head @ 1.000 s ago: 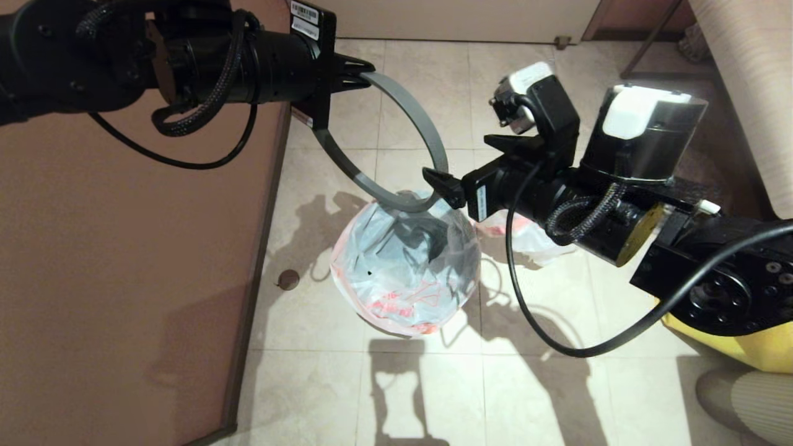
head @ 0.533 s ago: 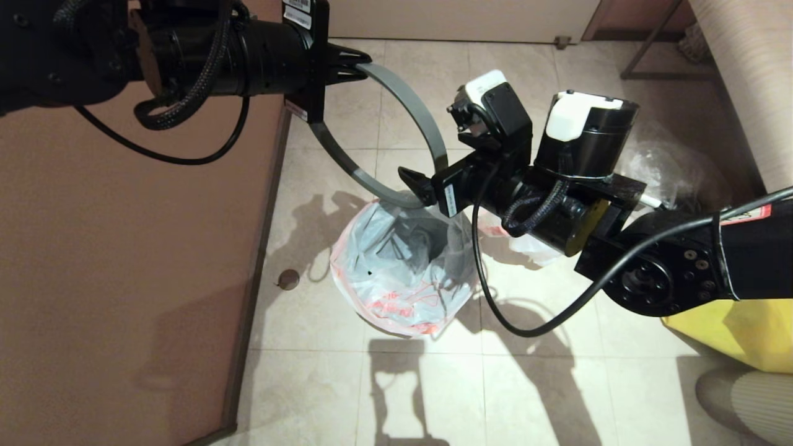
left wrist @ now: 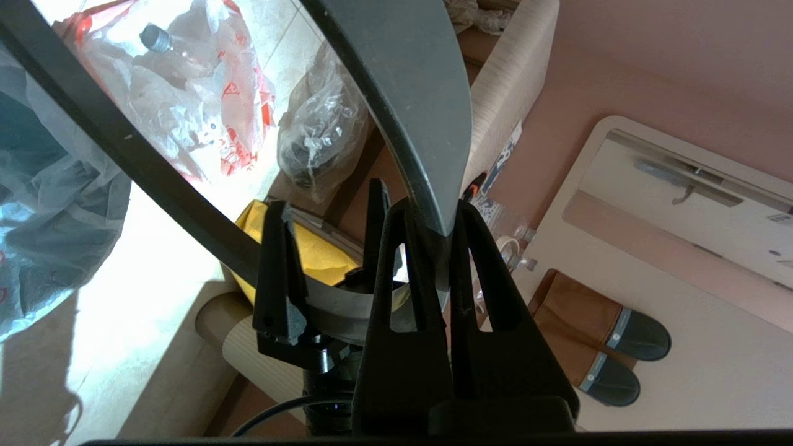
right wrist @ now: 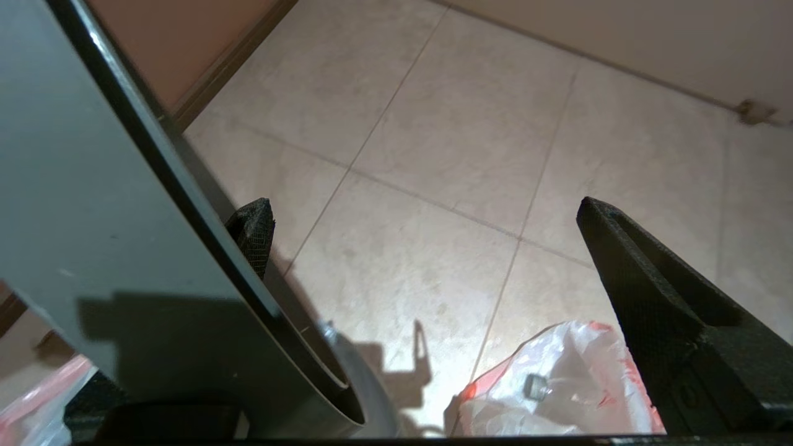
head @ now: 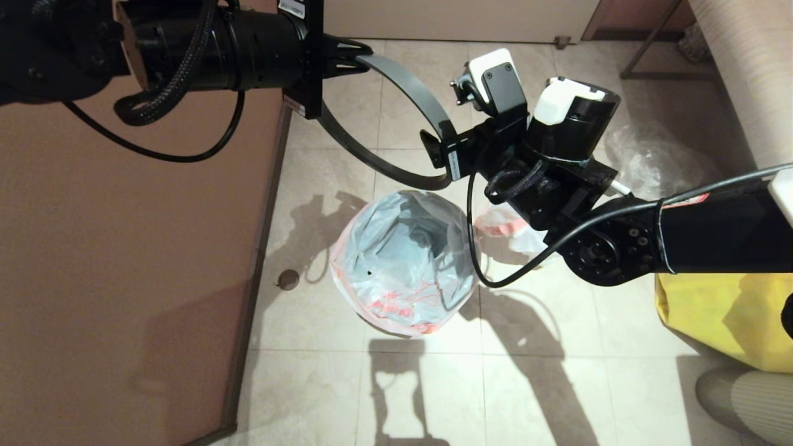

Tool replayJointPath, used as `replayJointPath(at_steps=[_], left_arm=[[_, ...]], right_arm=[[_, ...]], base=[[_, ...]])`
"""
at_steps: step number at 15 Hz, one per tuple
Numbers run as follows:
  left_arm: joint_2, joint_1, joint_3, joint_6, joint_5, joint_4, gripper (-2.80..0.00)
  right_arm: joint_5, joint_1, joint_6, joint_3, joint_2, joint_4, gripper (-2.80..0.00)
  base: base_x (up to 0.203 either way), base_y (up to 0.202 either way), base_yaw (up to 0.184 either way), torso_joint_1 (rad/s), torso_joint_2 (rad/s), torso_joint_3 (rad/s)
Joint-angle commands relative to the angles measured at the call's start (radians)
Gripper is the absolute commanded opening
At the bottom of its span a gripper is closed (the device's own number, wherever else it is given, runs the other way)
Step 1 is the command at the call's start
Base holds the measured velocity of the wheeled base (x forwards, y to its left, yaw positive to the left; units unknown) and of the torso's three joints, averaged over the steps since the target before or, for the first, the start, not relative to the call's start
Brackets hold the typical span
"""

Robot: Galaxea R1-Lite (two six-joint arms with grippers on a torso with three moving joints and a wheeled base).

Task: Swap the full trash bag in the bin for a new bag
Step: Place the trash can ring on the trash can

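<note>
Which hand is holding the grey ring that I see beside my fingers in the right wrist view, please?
Observer: The left hand is shut on the grey ring; the left wrist view shows its fingers clamping the band.
Operator: Thank you. Where is the bin?
Observer: The head view shows the bin, lined with the new bag, standing on the floor under the raised ring.
Operator: And where along the ring is my right hand?
Observer: The right hand is at the side of the ring opposite the left hand.
</note>
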Motion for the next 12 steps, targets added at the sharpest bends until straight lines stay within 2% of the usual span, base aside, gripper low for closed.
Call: replayJointPath(at_steps=[1, 4, 8, 9, 12], left_arm=[[0.009, 0.001, -0.001, -0.007, 0.001, -0.001, -2.8], [0.024, 0.001, -0.006, -0.007, 0.023, -0.016, -2.8], [0.026, 0.002, -0.006, -0.007, 0.026, -0.017, -2.8], [0.026, 0.002, -0.006, -0.007, 0.026, -0.017, -2.8], [0.028, 0.001, -0.006, -0.007, 0.026, -0.017, -2.8]], right_arm=[[-0.016, 0.004, -0.016, -0.002, 0.034, -0.055, 0.0], [-0.069, 0.03, -0.071, 0.02, 0.06, -0.167, 0.0], [-0.072, 0.077, -0.094, 0.075, 0.064, -0.237, 0.0], [-0.074, 0.077, -0.096, 0.075, 0.062, -0.238, -2.8], [-0.09, 0.082, -0.107, 0.075, 0.062, -0.255, -2.8]], base=[[0.0, 0.0, 0.0, 0.0, 0.0, 0.0], [0.0, 0.0, 0.0, 0.0, 0.0, 0.0], [0.0, 0.0, 0.0, 0.0, 0.0, 0.0], [0.0, 0.0, 0.0, 0.0, 0.0, 0.0], [0.0, 0.0, 0.0, 0.0, 0.0, 0.0]])
